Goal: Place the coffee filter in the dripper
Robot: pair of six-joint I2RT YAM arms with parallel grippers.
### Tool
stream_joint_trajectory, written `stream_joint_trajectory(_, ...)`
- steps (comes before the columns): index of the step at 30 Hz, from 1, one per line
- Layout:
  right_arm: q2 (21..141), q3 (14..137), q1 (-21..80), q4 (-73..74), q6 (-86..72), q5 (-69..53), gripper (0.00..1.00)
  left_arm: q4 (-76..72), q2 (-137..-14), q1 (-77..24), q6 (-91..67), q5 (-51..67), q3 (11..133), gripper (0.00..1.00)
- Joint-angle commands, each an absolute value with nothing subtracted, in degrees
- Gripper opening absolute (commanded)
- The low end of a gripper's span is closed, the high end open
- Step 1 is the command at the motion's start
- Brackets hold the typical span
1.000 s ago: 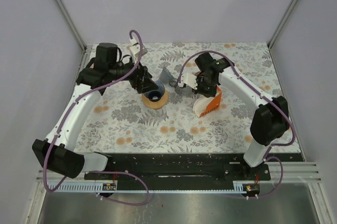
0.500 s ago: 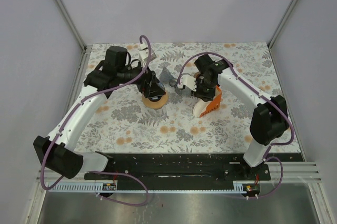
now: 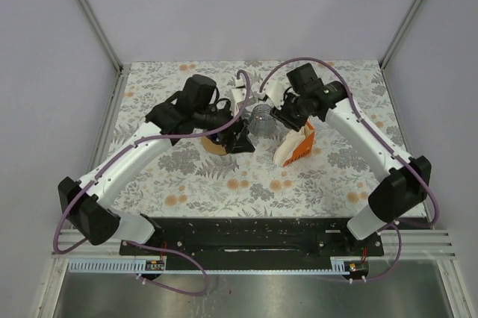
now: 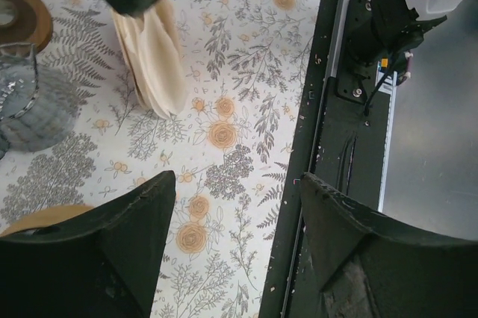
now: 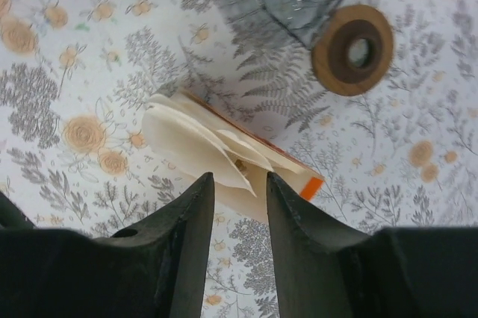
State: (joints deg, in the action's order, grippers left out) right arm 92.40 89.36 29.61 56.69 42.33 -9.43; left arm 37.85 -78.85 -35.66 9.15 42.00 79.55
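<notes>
- We see the stack of cream paper coffee filters [image 5: 196, 142] in an orange-and-white packet [image 3: 302, 146], near the middle of the floral tabletop [image 3: 187, 184], slightly toward its right edge.
- We see the clear ribbed glass jar [image 3: 261, 119] just beside the stack, on its far-left side, not touching it.
- Right gripper [image 5: 239, 180]: fingers parted, nothing pinched, above the stack.
- Left gripper [image 4: 237, 180]: jaws wide, empty, near the dripper.
- Brown wooden ring [image 5: 352, 49] lies flat beside the glass jar.
</notes>
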Motion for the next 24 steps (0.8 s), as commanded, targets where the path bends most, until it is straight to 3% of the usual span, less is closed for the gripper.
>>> stream_joint_trajectory(1,87.5,92.7,26.4,49.7,25.6,-0.7,0.43,37.2,-80.1,-40.9,11.3,36.8,83.4,0.7)
stream_joint_trajectory(7,83.5,93.3,14.1,46.2,7.2,-0.3,0.49,37.4,-86.2,-51.6,12.6,30.8,87.3,0.69)
stream_joint_trajectory(14,77.9,86.8,13.4,42.4,2.8,7.3,0.54,30.5,-96.8,-53.7,7.6,24.5,89.6,0.54)
stream_joint_trajectory(24,73.6,82.1,13.4,40.9,3.7,4.7,0.54,30.3,-109.1,-53.8,11.9,22.9,95.2,0.49)
